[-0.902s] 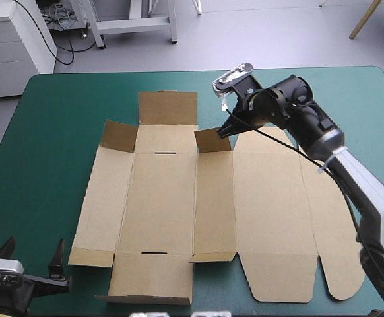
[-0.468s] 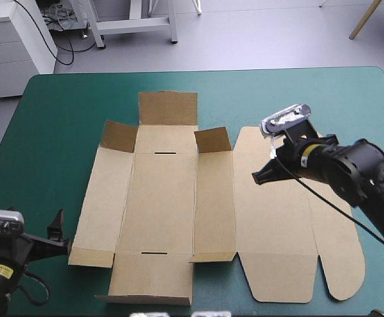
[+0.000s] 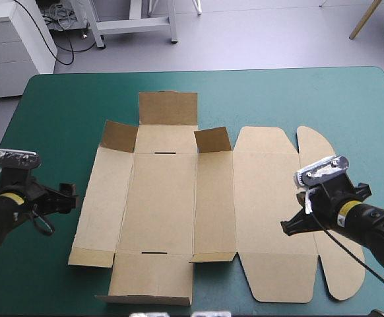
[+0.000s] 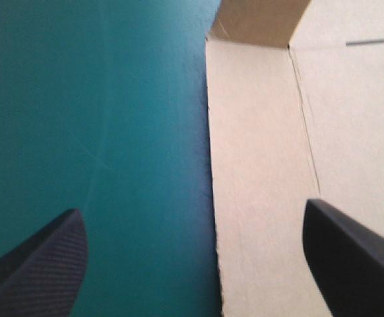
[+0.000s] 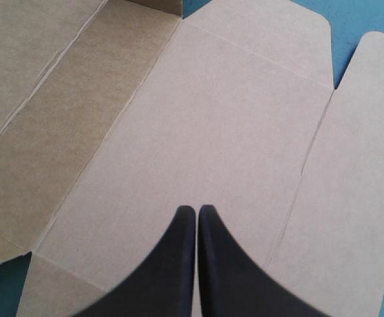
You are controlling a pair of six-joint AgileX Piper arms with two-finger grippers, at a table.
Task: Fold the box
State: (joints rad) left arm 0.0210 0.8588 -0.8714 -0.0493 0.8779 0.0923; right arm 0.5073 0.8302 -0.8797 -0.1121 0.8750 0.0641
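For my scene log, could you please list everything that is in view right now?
box: one, brown, mostly flat at the table's middle, a few small flaps along its far edge raised.
table: one, teal-green cover, under the box.
left gripper: one, black fingers, open, at the box's left edge.
right gripper: one, black fingers, shut, over the box's right part.
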